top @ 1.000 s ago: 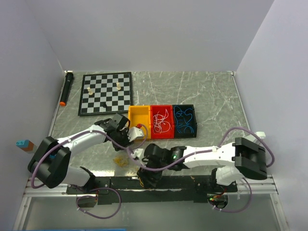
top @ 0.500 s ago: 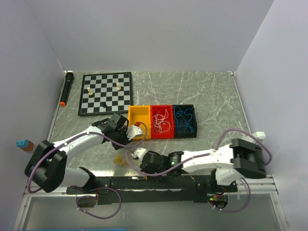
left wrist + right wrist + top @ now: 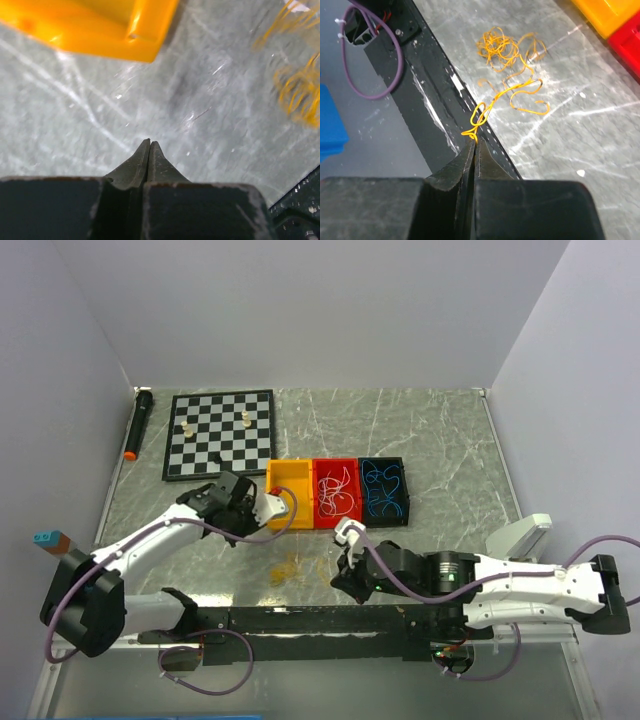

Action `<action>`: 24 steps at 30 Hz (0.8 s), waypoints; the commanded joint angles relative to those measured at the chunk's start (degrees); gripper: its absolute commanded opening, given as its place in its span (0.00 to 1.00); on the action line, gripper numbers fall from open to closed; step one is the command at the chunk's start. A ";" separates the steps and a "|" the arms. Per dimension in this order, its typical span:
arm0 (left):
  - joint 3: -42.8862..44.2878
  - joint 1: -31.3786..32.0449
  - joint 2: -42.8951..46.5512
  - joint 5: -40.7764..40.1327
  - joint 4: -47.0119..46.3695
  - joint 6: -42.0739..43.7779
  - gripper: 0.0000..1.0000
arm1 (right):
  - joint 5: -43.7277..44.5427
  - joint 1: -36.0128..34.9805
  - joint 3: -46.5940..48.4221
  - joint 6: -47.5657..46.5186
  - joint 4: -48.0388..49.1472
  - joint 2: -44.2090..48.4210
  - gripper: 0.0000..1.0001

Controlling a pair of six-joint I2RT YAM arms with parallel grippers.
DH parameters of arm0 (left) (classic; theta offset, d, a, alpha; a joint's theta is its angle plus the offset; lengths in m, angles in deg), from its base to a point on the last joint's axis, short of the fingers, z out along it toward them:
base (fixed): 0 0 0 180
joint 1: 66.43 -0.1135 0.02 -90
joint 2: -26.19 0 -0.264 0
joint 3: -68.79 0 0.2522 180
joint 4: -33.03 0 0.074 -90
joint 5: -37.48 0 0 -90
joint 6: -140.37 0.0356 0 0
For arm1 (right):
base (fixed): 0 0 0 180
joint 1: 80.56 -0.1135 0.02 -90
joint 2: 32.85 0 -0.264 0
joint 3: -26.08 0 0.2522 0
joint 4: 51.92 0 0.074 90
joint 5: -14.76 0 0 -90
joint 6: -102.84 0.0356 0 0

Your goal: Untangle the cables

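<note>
1. Your right fingers point(image 3: 468, 160) are clamped on the yellow cable point(image 3: 512, 87) at lower centre, likely to draw it from the tangle point(image 3: 502, 47) on the worktop point(image 3: 580, 125).
2. Your left fingers point(image 3: 144, 157) are pressed together on nothing, beside the yellow bin point(image 3: 100, 25).
3. White cables point(image 3: 336, 493) fill the red bin point(image 3: 318, 466), and blue cables point(image 3: 385, 490) fill the black bin point(image 3: 405, 490).
4. You have no readable writing.

Fingers point(image 3: 136, 166) pressed together, empty; yellow bin point(image 3: 100, 25) ahead; yellow cable point(image 3: 298, 90) right

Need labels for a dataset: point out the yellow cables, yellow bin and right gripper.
yellow cables point(image 3: 496, 46), right wrist view, tangled clump.
yellow bin point(image 3: 293, 480), top view, bare floor.
right gripper point(image 3: 473, 144), right wrist view, between shut fingertips.
</note>
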 commanded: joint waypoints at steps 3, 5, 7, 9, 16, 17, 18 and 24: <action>12.52 -1.38 3.87 6.62 7.99 0.05 0.12 | -0.66 1.75 -0.95 -2.08 -0.78 3.32 0.00; 15.60 -1.38 4.23 11.72 9.84 -0.39 0.25 | -2.15 2.72 -0.33 -3.14 0.10 1.83 0.00; 16.49 -1.21 3.88 18.83 11.78 -0.31 0.34 | -3.03 3.25 0.28 -3.75 0.45 0.42 0.00; 15.18 0.19 3.27 21.92 10.56 -1.53 0.37 | -4.00 3.69 0.46 -4.02 0.98 -0.89 0.00; 11.39 7.13 -1.56 23.33 6.07 -2.33 0.38 | -5.23 5.01 -1.56 -2.79 3.27 -1.52 0.00; 11.83 8.10 -2.18 24.39 5.55 -2.42 0.38 | -5.41 5.27 -1.74 -2.70 3.36 -1.34 0.00; 12.36 8.89 -2.80 25.27 5.02 -2.68 0.38 | -5.58 5.45 -1.91 -2.61 3.53 -1.08 0.00; 15.09 11.62 -8.24 30.90 1.25 -3.38 0.40 | -8.04 7.73 -1.83 -2.79 3.88 1.73 0.00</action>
